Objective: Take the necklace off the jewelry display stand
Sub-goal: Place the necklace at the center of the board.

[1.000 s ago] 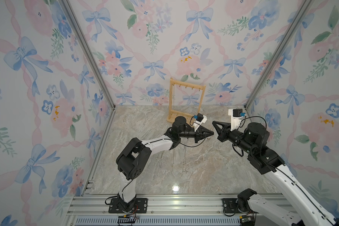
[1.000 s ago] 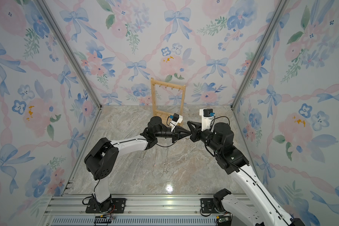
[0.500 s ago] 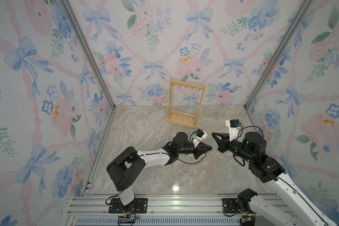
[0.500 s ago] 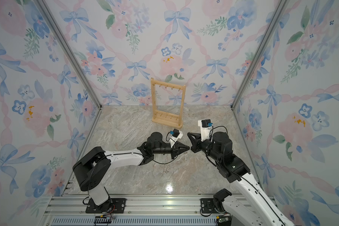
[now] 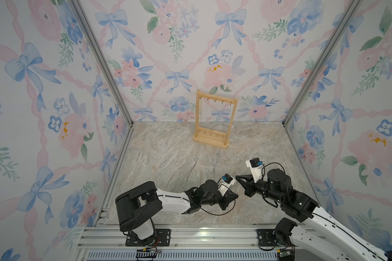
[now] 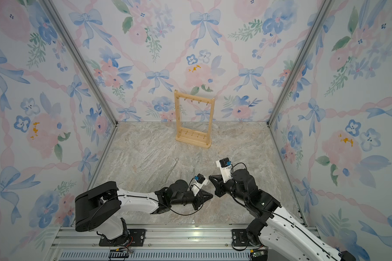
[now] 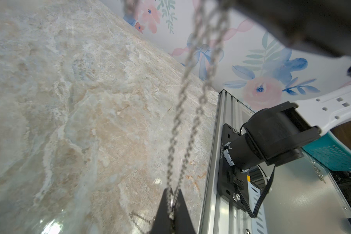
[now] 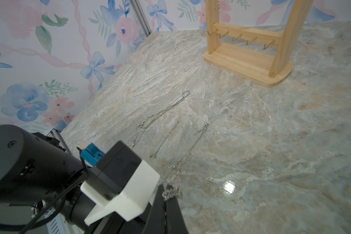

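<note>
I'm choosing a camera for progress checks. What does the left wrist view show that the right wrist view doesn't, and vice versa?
Only left wrist: the rail, a teal basket. Only right wrist: the stand, necklaces lying on the table. Both: the chain, pinched in each view's own shut gripper, left gripper and right gripper; marble table; floral wall.

The stand [image 5: 209, 140] is upright at the back of the marble table [image 5: 168, 146], close to the wall, with a thin hanging chain [image 5: 201, 110] beside one post. Faint loose chains [image 5: 190, 170] lie on the table between the stand and the arms. Near the front edge, the left gripper [image 5: 235, 196] and right gripper [image 5: 237, 177] point towards each other, each pinched to a tip, tips close together.
</note>
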{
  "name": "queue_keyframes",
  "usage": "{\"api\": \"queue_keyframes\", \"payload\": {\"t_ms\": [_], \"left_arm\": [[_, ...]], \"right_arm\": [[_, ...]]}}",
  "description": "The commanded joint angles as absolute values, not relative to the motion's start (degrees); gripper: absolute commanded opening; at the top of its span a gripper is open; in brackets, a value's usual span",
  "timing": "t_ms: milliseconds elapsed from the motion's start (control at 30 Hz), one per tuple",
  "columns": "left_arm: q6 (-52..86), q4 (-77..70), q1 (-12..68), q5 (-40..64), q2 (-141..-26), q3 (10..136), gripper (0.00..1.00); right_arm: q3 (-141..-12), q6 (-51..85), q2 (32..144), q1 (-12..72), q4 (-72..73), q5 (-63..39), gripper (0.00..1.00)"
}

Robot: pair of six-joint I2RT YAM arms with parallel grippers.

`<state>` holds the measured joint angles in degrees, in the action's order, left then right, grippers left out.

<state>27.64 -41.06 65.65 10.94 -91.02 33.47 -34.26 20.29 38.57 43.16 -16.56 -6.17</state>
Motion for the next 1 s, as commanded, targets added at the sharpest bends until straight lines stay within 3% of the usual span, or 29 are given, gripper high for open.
{"api": "queue_keyframes", "payload": {"t_ms": [0, 333, 967], "left_arm": [[32.67, -40.5, 68.06, 3.96, -89.75, 30.64, 0.0], [39.51, -43.11, 71.56, -0.59, -94.74, 29.21, 0.0], [39.33, -43.16, 67.19, -2.58, -101.86, 32.96, 0.0]], "right_arm": [[-32.39, 21.87, 36.75, 45.5, -15.97, -2.95, 0.0], [-27.48, 22.96, 37.08, 47.66, -16.64, -0.4, 0.0], [-32.89, 19.83, 55.36, 45.35, -13.74, 5.8, 0.0]]}}
